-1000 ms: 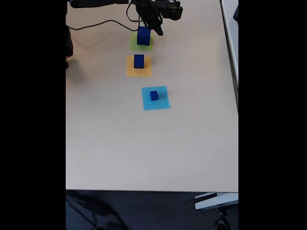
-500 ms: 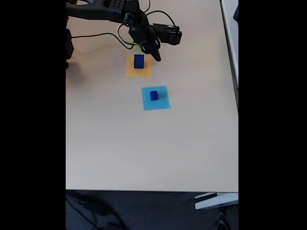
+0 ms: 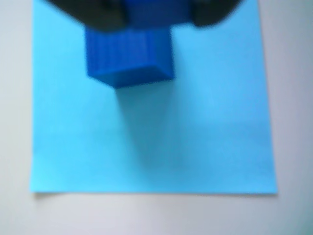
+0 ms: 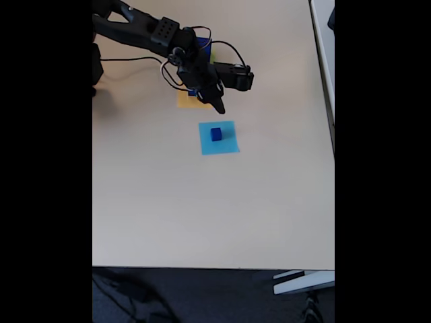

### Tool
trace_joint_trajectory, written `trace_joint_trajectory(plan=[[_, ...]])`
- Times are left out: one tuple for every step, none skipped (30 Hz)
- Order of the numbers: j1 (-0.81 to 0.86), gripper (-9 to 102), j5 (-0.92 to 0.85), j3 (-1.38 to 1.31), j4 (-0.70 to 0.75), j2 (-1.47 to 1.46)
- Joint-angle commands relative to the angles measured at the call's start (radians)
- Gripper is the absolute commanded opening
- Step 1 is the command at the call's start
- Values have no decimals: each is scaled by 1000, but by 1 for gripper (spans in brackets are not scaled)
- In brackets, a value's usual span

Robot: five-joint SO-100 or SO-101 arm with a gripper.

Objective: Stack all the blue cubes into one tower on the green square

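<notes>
Cube point(image 4: 215, 134) is seen sitting on the light blue square point(image 4: 226, 145); it is judged light, rigid, best pinched across flat sides. Gripper point(image 4: 219, 104) is poised near; it is almost closed on a blue object.

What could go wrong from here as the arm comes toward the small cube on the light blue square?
The small blue cube is little compared with the gripper, so a slightly off-centre approach could knock it off the light blue paper square. The arm also passes over the orange square, where its cable or links might brush the cube there.
</notes>
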Motion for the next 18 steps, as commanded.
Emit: trace_joint_trajectory(plan=[[11, 0, -17, -51, -35, -2], [15, 0, -18, -49, -40, -6], [18, 0, -23, -48, -43, -8], [21, 0, -26, -46, -44, -9], [23, 0, -28, -44, -46, -9], [25, 0, -32, -44, -49, -9], [28, 0, -34, -44, -49, -9], [29, 0, -34, -44, -49, -12], [31, 0, -37, -44, -52, -17], [32, 0, -40, -44, -55, -21], [35, 0, -43, -44, -58, -25], [38, 0, -46, -44, -63, -29], [41, 0, -51, -44, -67, -32], [48, 0, -52, -44, -69, -37], [51, 0, -54, -44, -69, -40], [55, 0, -57, -44, -74, -46], [58, 0, -57, -44, -75, -54], [61, 0, -57, -44, -77, -57]])
